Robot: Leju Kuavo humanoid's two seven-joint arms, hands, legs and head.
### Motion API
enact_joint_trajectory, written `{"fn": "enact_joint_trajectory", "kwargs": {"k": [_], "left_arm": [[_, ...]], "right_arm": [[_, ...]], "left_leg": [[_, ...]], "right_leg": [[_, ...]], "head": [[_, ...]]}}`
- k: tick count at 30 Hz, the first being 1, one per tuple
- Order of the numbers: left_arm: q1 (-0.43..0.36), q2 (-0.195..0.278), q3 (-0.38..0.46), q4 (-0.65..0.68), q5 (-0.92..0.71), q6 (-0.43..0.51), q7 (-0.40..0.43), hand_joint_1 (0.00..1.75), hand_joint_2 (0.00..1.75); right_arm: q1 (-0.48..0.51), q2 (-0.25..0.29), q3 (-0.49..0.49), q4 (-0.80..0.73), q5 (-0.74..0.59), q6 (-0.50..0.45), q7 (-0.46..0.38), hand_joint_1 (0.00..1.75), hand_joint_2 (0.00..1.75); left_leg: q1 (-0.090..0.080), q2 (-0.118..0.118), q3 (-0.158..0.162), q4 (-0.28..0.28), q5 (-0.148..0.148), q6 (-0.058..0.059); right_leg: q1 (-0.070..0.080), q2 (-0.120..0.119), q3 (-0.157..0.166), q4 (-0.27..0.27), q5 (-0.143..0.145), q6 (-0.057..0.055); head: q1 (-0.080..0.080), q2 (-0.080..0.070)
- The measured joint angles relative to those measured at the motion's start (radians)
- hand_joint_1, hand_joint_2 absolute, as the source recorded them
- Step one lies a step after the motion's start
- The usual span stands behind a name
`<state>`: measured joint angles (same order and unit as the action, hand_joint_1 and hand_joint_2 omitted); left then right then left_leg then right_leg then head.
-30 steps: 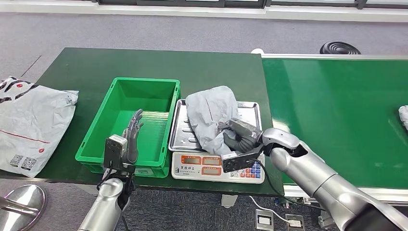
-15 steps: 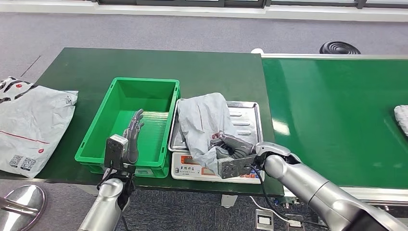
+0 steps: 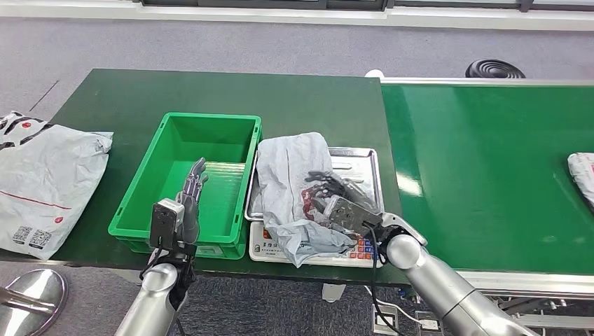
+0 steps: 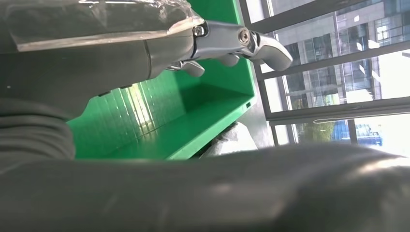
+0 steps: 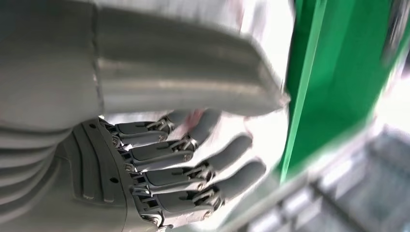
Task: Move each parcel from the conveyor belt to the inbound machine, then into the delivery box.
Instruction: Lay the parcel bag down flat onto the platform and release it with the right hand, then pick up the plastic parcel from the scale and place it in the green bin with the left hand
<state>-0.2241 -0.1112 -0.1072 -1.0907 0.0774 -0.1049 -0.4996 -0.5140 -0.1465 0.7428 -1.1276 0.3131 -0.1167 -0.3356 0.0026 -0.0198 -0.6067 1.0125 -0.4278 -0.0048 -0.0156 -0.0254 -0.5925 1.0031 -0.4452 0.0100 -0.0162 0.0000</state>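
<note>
Head view: I saw the whole bench here, which neither wrist camera gave me. The grey parcel (image 3: pixel 298 192) lay crumpled on the steel pan of the inbound machine (image 3: pixel 364 168) at centre frame, its lower flap drooping over the keypad.
Delivery box: the green delivery box (image 3: pixel 183 231) sat just left of the machine, touching or nearly touching it.
Conveyor belt: the conveyor belt (image 3: pixel 483 168) filled the right of the frame, with a second parcel (image 3: pixel 583 171) at its far right edge.
Other parcel: a large white mailer (image 3: pixel 42 182) lay at the left edge of the frame, partly on the dark green table (image 3: pixel 308 98).
Right hand, head view: my right hand (image 3: pixel 336 199) was moving off the grey parcel, fingers spread over its surface, forearm coming in from lower right.
Right wrist view: blurred, but it showed what the head view did not, the right hand's fingers (image 5: pixel 203 169) extended side by side over pale wrapping. I think they had just let go of it, though the blur left that unsure.
Left hand, head view: my left hand (image 3: pixel 190 203) stood upright at the near wall of the delivery box, fingers straight and holding nothing.
Left wrist view: it showed the fingers (image 4: pixel 237 41) stretched out over the box's green inside (image 4: pixel 193 111), with windows in the upper right of the frame.
</note>
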Motion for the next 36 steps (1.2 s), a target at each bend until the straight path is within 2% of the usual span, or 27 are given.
{"fn": "enact_joint_trajectory", "kwargs": {"k": [3, 6, 18, 21, 25, 29, 32, 34, 36], "left_arm": [[0.003, 0.001, 0.000, -0.009, 0.004, 0.008, 0.005, 0.00, 0.00], [0.004, 0.001, 0.000, -0.013, 0.006, 0.013, 0.012, 0.00, 0.00], [0.003, 0.001, 0.000, -0.017, 0.008, 0.020, 0.015, 0.00, 0.00], [0.003, 0.001, -0.001, -0.017, 0.012, 0.026, 0.013, 0.00, 0.00], [0.003, -0.001, -0.001, -0.022, 0.030, 0.048, -0.018, 0.00, 0.00], [0.017, -0.005, -0.006, -0.067, 0.066, 0.062, -0.064, 0.00, 0.00], [0.024, -0.006, -0.032, -0.131, 0.109, 0.005, -0.017, 0.00, 0.00], [0.025, -0.006, -0.058, -0.170, 0.174, -0.084, 0.028, 0.00, 0.87], [0.024, -0.006, -0.085, -0.198, 0.211, -0.164, 0.036, 0.00, 1.75]], "right_arm": [[0.044, 0.019, -0.066, -0.023, 0.044, -0.137, -0.003, 0.00, 1.75], [0.078, 0.036, -0.109, -0.041, 0.050, -0.195, -0.028, 0.00, 1.75], [0.121, 0.058, -0.170, -0.079, 0.035, -0.208, -0.038, 0.00, 1.75], [0.134, 0.061, -0.185, -0.104, -0.004, -0.212, -0.066, 0.00, 1.75], [0.159, 0.072, -0.222, -0.162, -0.096, -0.263, -0.152, 0.00, 1.75], [0.198, 0.087, -0.260, -0.231, -0.160, -0.353, -0.204, 0.00, 1.75], [0.220, 0.099, -0.279, -0.253, -0.211, -0.373, -0.207, 0.00, 1.75], [0.232, 0.106, -0.282, -0.255, -0.228, -0.366, -0.206, 0.00, 1.75], [0.241, 0.115, -0.282, -0.255, -0.228, -0.363, -0.210, 0.00, 1.75]], "left_leg": [[0.000, 0.001, 0.000, 0.000, -0.001, -0.001], [0.000, 0.001, 0.000, 0.000, -0.001, -0.001], [0.000, 0.002, 0.000, 0.000, -0.001, -0.001], [0.000, 0.002, 0.000, 0.000, -0.001, -0.001], [0.000, 0.003, 0.000, 0.000, -0.001, -0.002], [0.000, 0.006, -0.002, 0.000, -0.002, -0.002], [0.000, 0.008, -0.004, 0.000, -0.002, -0.003], [0.000, 0.009, -0.004, 0.000, -0.002, -0.003], [0.000, 0.010, -0.005, 0.000, -0.003, -0.003]], "right_leg": [[0.000, 0.001, 0.000, 0.000, 0.000, 0.000], [0.000, 0.001, -0.001, 0.000, 0.000, 0.000], [0.000, 0.002, -0.002, 0.000, 0.000, 0.000], [0.000, 0.002, -0.002, 0.000, 0.000, 0.000], [0.000, 0.003, -0.003, 0.000, 0.000, -0.001], [0.000, 0.007, -0.006, 0.000, 0.000, -0.001], [0.000, 0.009, -0.008, 0.000, 0.001, -0.001], [0.000, 0.010, -0.009, 0.000, 0.001, -0.001], [0.000, 0.011, -0.010, 0.000, 0.001, -0.001]], "head": [[0.000, 0.000], [0.000, 0.000], [0.000, 0.000], [0.000, 0.000], [0.000, 0.000], [0.000, 0.000], [0.000, 0.000], [0.000, 0.000], [0.000, 0.000]]}}
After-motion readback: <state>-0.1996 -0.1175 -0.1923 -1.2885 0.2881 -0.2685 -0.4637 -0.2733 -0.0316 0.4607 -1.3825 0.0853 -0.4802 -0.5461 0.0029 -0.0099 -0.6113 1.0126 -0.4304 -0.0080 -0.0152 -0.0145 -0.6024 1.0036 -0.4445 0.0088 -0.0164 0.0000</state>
